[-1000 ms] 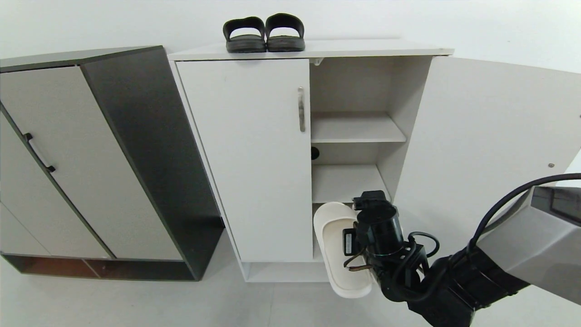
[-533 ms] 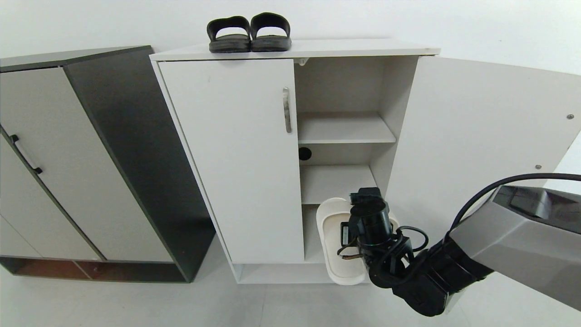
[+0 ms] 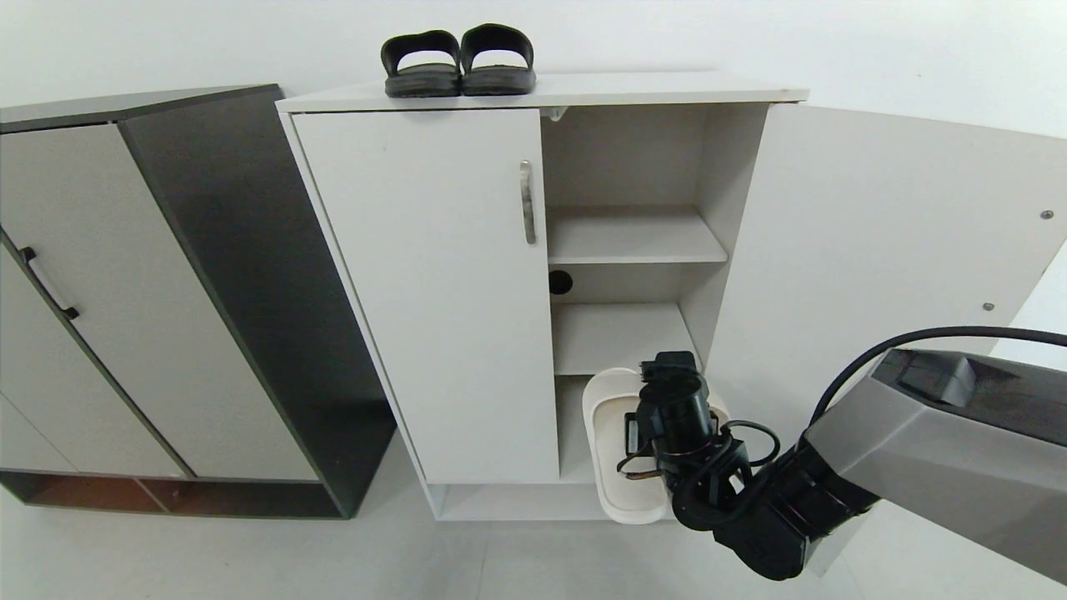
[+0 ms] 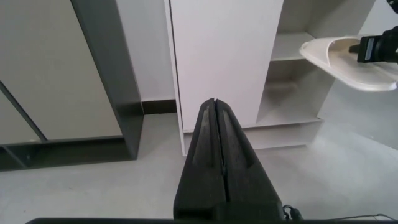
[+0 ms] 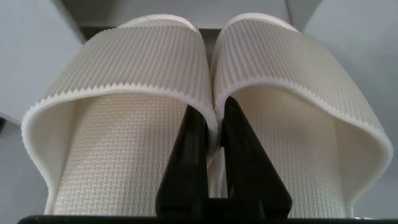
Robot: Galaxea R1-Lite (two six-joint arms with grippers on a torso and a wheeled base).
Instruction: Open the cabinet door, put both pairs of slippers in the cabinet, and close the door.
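Observation:
The white cabinet (image 3: 583,87) has its right door (image 3: 875,233) swung wide open and its left door (image 3: 433,283) closed. A black pair of slippers (image 3: 458,60) stands on the cabinet's top. My right gripper (image 5: 213,118) is shut on the inner edges of the white pair of slippers (image 5: 124,124), pinching both together. That white pair (image 3: 613,442) hangs at the mouth of the lowest compartment, toes pointing inward, and also shows as the white pair (image 4: 348,56) in the left wrist view. My left gripper (image 4: 215,102) is shut and empty, low over the floor before the closed door.
Two bare shelves (image 3: 633,237) (image 3: 621,333) lie above the lowest compartment. A grey-and-dark cabinet (image 3: 167,292) stands close on the left. The open door bounds the right side of the arm. Pale floor (image 3: 250,558) lies in front.
The head camera has shifted, sliding the whole scene left. My right arm has carried the white slippers forward and a little lower, toward the lowest compartment.

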